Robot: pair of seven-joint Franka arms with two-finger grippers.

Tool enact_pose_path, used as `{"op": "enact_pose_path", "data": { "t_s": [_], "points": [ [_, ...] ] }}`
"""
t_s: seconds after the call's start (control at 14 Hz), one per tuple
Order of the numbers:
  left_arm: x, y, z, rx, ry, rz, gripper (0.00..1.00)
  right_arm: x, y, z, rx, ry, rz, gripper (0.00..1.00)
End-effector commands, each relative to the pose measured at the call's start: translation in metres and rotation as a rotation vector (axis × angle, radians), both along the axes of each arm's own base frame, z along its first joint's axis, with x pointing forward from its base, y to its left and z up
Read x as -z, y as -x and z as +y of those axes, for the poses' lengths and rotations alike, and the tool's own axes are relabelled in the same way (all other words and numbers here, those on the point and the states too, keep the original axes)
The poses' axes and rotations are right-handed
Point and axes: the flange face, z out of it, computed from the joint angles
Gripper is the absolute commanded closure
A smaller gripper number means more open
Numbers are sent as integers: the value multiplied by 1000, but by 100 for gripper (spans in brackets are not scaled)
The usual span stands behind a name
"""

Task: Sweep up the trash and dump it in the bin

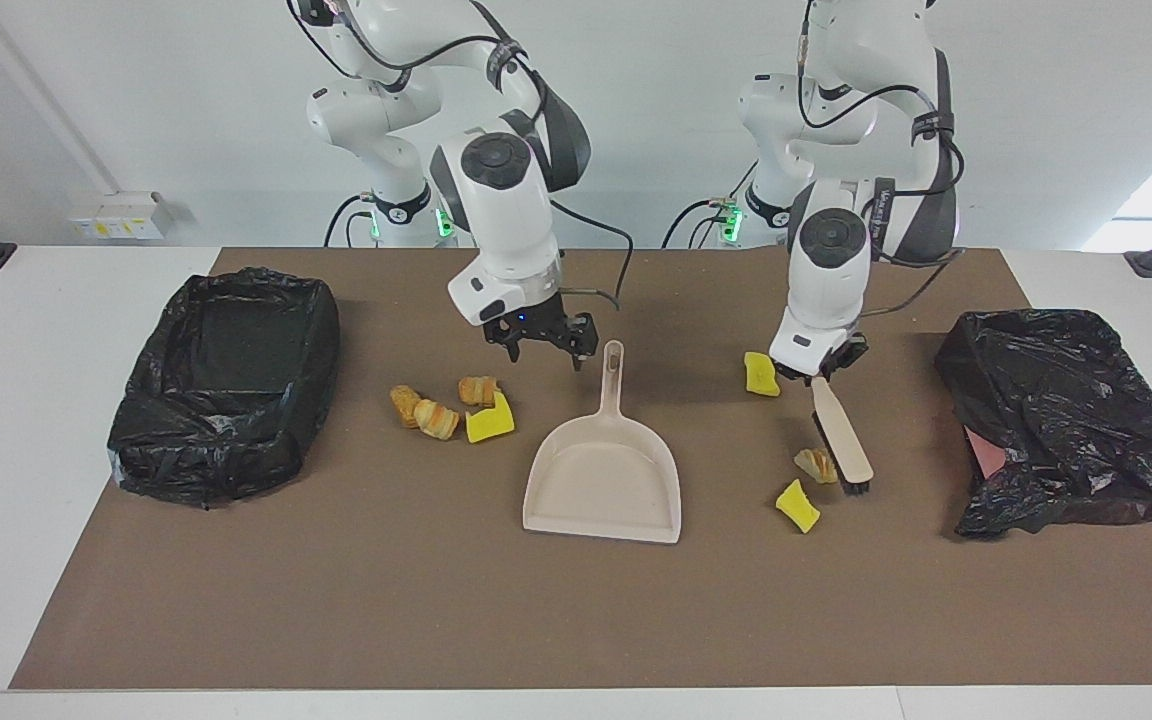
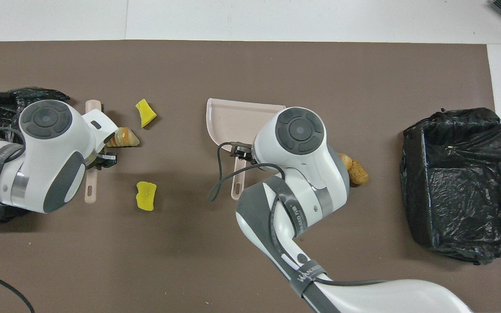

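The left tool (image 1: 816, 372) is clamped on the flat beige brush (image 1: 842, 432), bristles down beside a striped bread chunk (image 1: 816, 464); the right tool (image 1: 543, 342) hangs spread apart beside the smooth dustpan (image 1: 604, 485) handle; bare brown mat (image 1: 576, 620) stretches toward the tabletop's edge; a crinkled black-lined bin (image 1: 226, 385) sits at the right arm's end.

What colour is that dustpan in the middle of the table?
Pale beige, almost pinkish: the dustpan shows best in the facing view.

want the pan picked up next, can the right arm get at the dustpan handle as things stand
Probably yes: the right gripper hangs open just beside the dustpan handle, with nothing between them; the trash cluster lies off to the bin's side.
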Motion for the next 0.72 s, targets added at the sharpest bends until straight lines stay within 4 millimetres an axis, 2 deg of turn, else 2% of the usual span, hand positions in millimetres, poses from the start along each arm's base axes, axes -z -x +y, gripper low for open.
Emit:
{"op": "enact_pose_path", "data": {
  "t_s": [0.0, 0.07, 0.14, 0.21, 0.36, 0.43, 0.5, 0.57, 0.64],
  "points": [
    [5, -9, 39, 56, 9, -33, 100, 15, -1, 16, -1, -6, -5, 0],
    [5, -12, 57, 80, 15, -30, 100, 18, 0, 18, -8, -7, -1, 0],
    [10, -8, 85, 95, 21, -7, 100, 29, 4, 25, -22, -6, 8, 0],
    [12, -8, 90, 129, 25, 2, 100, 35, 10, 33, -37, -2, 17, 0],
    [13, -7, 84, 153, 26, 8, 100, 39, 18, 36, -48, 7, 35, 0],
    [12, -8, 83, 165, 27, 4, 100, 39, 19, 36, -50, 10, 40, 14],
    [13, -9, 83, 192, 30, -2, 100, 39, 19, 36, -49, 10, 42, 39],
    [13, -10, 81, 231, 35, -7, 100, 38, 19, 36, -45, 10, 48, 80],
    [12, -12, 80, 269, 44, -11, 100, 39, 21, 35, -20, 11, 69, 100]
  ]
}}
